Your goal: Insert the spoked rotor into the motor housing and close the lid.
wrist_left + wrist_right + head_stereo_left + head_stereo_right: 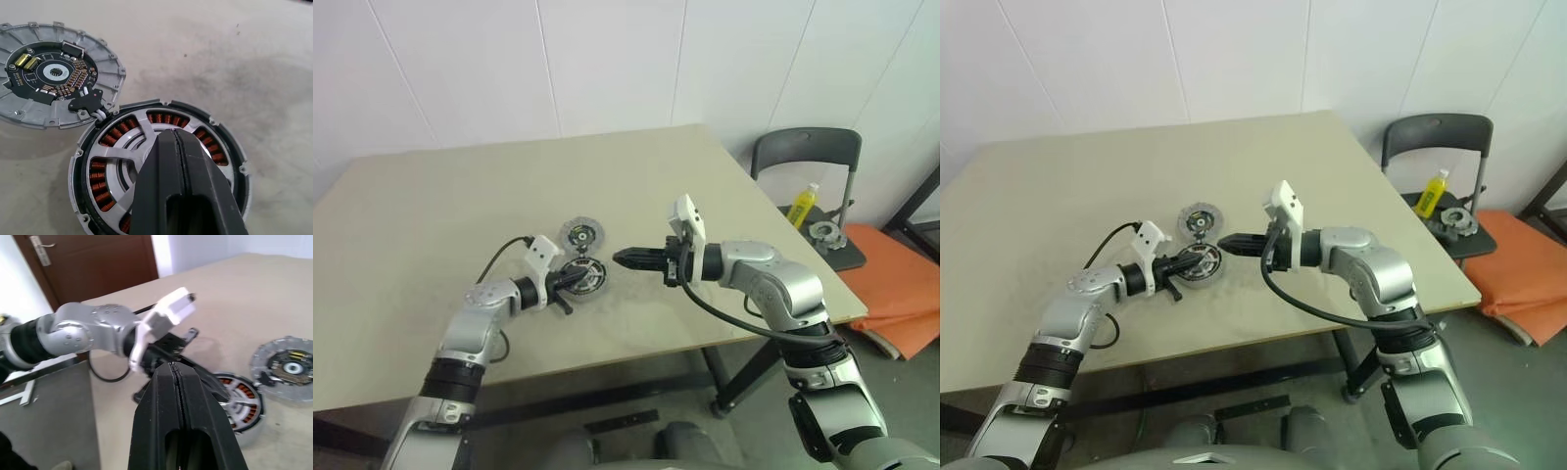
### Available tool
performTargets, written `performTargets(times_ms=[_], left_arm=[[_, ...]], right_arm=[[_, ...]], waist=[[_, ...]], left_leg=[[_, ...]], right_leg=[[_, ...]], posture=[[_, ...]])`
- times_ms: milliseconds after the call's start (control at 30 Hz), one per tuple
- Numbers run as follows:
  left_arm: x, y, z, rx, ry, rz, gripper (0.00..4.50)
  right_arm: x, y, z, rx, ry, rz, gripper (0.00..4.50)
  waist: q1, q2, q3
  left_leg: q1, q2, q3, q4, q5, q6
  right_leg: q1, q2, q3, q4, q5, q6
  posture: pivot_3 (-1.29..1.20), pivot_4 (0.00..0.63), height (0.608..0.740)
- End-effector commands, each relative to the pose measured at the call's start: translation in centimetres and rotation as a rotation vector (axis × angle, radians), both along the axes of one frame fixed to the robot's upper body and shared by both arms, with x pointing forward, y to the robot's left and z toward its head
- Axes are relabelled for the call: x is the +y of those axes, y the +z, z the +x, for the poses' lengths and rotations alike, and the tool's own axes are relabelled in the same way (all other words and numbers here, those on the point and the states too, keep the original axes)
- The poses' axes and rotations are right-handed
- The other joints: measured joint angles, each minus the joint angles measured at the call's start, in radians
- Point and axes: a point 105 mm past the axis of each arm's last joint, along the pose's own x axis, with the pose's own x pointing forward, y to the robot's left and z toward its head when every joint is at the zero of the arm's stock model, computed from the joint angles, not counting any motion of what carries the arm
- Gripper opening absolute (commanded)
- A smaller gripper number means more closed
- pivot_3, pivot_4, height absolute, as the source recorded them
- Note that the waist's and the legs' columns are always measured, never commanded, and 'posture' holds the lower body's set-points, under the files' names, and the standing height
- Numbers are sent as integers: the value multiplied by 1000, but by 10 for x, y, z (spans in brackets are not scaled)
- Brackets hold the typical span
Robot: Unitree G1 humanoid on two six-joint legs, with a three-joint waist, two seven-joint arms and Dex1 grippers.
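The motor housing (78,169) lies on the table, copper windings showing inside its dark rim. The spoked rotor (126,144) sits inside it, silvery spokes over the windings. The lid (581,234) lies flat just behind the housing, dark circuit side up, and a short wire joins the two. My left gripper (177,133) is shut, with its tips over the rotor's middle; I cannot tell whether they touch it. My right gripper (619,258) is shut and empty. It hangs above the table just right of the housing, pointing at it.
The tan table (431,215) has open surface all around the parts. Its front edge runs near my arms. A dark chair (808,152) to the right holds a yellow bottle (804,205) and a round metal part (825,233). Orange cushions (896,284) lie on the floor.
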Motion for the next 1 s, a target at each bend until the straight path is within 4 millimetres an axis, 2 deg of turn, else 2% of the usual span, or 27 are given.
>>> performTargets(times_ms=[33, 133, 267, 400, 567, 667, 700, 833, 1000], left_arm=[[9, 30, -2, -136, 7, -60, 20], [18, 36, -10, -195, 34, -61, 20], [30, 36, -25, -240, 41, -31, 20], [49, 36, -40, -248, 51, -13, 20], [73, 48, -51, -299, 128, -26, 20], [79, 45, -56, -294, 146, -8, 20], [78, 43, -56, -292, 148, -3, 20], [75, 43, -53, -301, 160, -14, 0], [68, 39, -48, -303, 155, -5, 0]], right_arm=[[6, 14, 7, -75, 1, 0, 0], [14, 8, 12, -95, 15, -47, 0], [28, 1, 13, -136, 79, -114, 0], [41, -9, 10, -223, 188, -226, 0], [51, -19, 12, -344, 321, -371, 0], [54, -23, 16, -399, 384, -452, 0], [54, -27, 19, -444, 419, -529, 0], [56, -31, 25, -546, 520, -675, 1266], [58, -35, 44, -662, 549, -842, 2908]], waist=[[3, 0, 0], [4, 0, 0], [4, 0, 0], [2, 0, 0], [2, 1, 0], [2, 1, 1], [3, 1, 1], [2, 2, 1], [1, 2, 1]], left_leg=[[-2, 0, 0, 0, 0, 0], [-9, 0, -1, 0, 0, 0], [-9, 0, 1, 0, 0, 0], [-8, 0, 1, 1, 0, 0], [-8, 0, 1, 1, 0, 0], [-8, 0, 2, 1, 0, 0], [-8, 0, 2, 0, 0, 0], [-8, 0, 2, 0, 0, 0], [-8, 0, 2, 0, 0, 0]], right_leg=[[-2, 0, 0, 0, 0, 0], [-8, 0, 0, 0, 2, 1], [-9, 0, 1, 0, 2, -1], [-9, 0, 1, 0, 1, 0], [-9, 1, 1, 1, 1, 0], [-9, 0, 1, 0, 1, 0], [-9, 0, 1, 0, 1, 0], [-9, 1, 1, 1, 1, 0], [-10, 1, 1, 2, 1, -1]], posture=[[0, 0, 740], [0, 0, 740], [0, 0, 740], [0, 0, 740], [0, 0, 740], [0, 0, 740], [0, 0, 740], [0, 0, 740], [0, 0, 740]])
